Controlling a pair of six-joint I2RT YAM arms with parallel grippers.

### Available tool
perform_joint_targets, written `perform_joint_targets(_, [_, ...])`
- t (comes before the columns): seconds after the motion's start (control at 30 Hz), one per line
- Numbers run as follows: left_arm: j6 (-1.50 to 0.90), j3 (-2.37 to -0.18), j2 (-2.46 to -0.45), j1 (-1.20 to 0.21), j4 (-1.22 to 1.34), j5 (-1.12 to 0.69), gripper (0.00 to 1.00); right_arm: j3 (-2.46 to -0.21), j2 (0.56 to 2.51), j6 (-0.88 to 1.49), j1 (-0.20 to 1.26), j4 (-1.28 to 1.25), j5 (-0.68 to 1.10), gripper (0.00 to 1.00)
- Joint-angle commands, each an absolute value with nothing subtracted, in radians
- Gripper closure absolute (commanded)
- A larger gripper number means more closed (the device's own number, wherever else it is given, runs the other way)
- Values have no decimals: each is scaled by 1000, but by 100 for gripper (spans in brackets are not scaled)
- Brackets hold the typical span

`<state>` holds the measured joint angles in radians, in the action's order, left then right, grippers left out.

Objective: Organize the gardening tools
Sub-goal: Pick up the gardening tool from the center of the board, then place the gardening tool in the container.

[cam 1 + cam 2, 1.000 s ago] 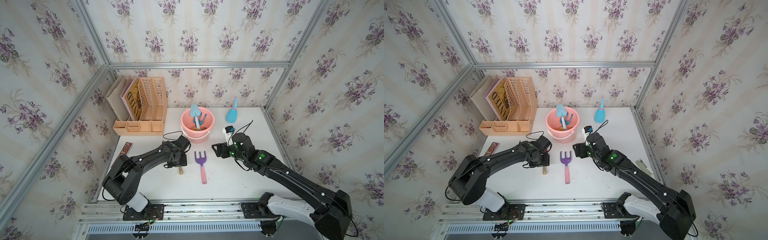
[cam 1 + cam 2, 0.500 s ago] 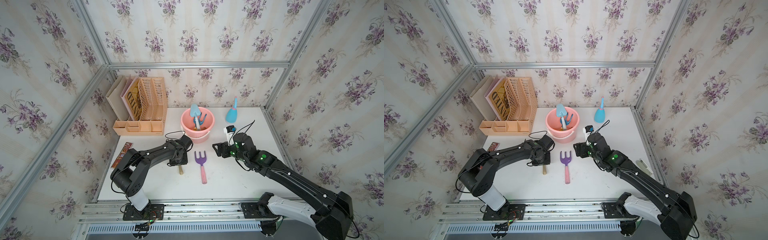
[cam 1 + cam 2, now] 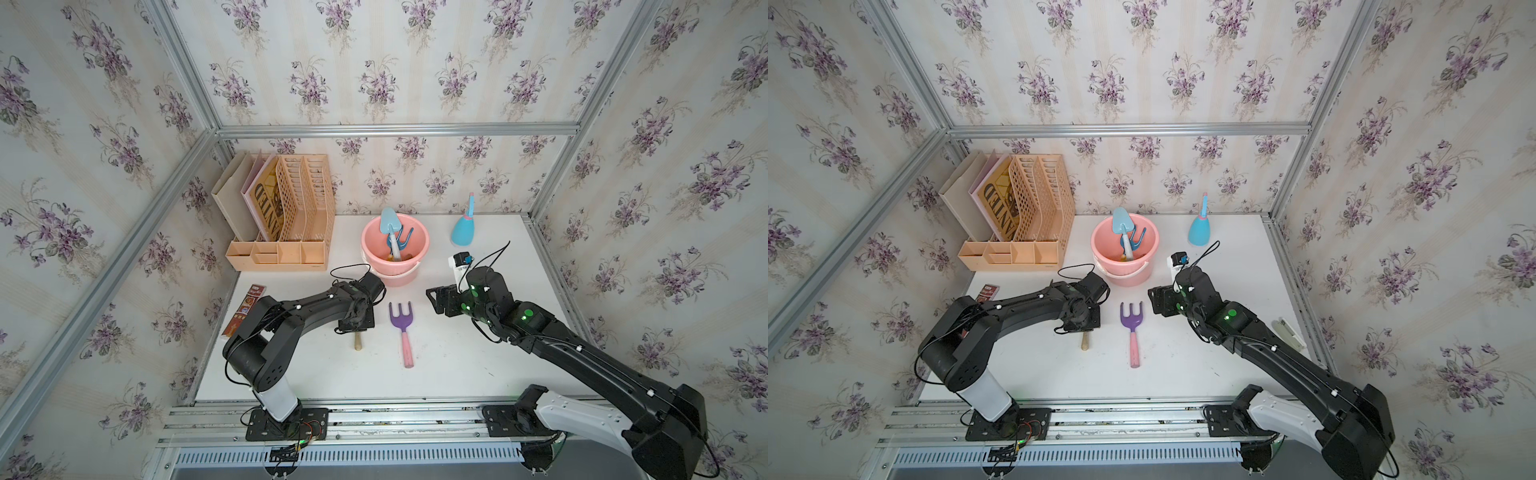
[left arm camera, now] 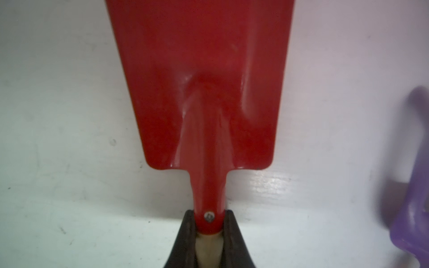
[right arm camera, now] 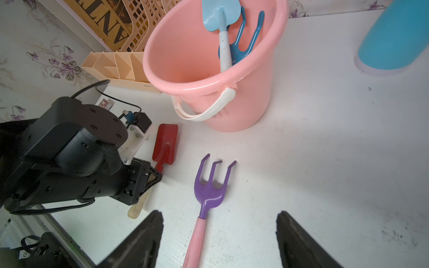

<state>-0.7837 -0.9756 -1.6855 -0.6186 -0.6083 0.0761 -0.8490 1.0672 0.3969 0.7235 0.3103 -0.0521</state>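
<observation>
- The left fingers are clenched on the red spade, pinching it from both sides where the red neck meets the pale wooden handle.
- In a top view the arm hides the blade, and only the handle end pokes out below the wrist, left of centre in the frame.
- The right wrist view shows the spade's blade lying low on the white desk, its tip pointing toward the pink bucket.
- The right fingers are spread wide and hold nothing.
- The pink handle of the purple fork shows between them, lower down on the desk.
- In both top views the purple fork lies flat at the centre of the frame, between the two wrists, touching neither.
- Its prongs point to the bucket and its handle points to the lower edge.
- The bucket stands upright just above the fork in the frame.
- A light-blue trowel and a blue fork lean inside it, heads up.
- A blue spray bottle stands upright right of the bucket, near the back wall and well apart from both arms.
- A beige file rack sits at upper left.
- A flat printed box lies along the desk's left edge.
</observation>
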Motion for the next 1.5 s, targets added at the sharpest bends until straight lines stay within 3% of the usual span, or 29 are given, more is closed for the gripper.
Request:
perform_joint_targets(0.0, [-765, -969, -1650, -618, -609, 127, 100, -843, 1070, 408, 724, 286, -48, 20])
perform_joint_targets(0.37, [-620, -917, -1331, -656, -553, 380, 100, -815, 1069, 417, 724, 258, -37, 20])
perform_joint_targets(0.63, [-349, -952, -1170, -660, -329, 532, 100, -790, 1062, 429, 717, 226, -35, 19])
perform_joint_targets(0.93, [-25, -1123, -1339, -640, 92, 487, 100, -768, 1047, 447, 710, 192, -37, 19])
perform_joint_targets(1.47, [-133, -1264, -1710, -549, 559, 100, 100, -739, 997, 460, 692, 194, -48, 19])
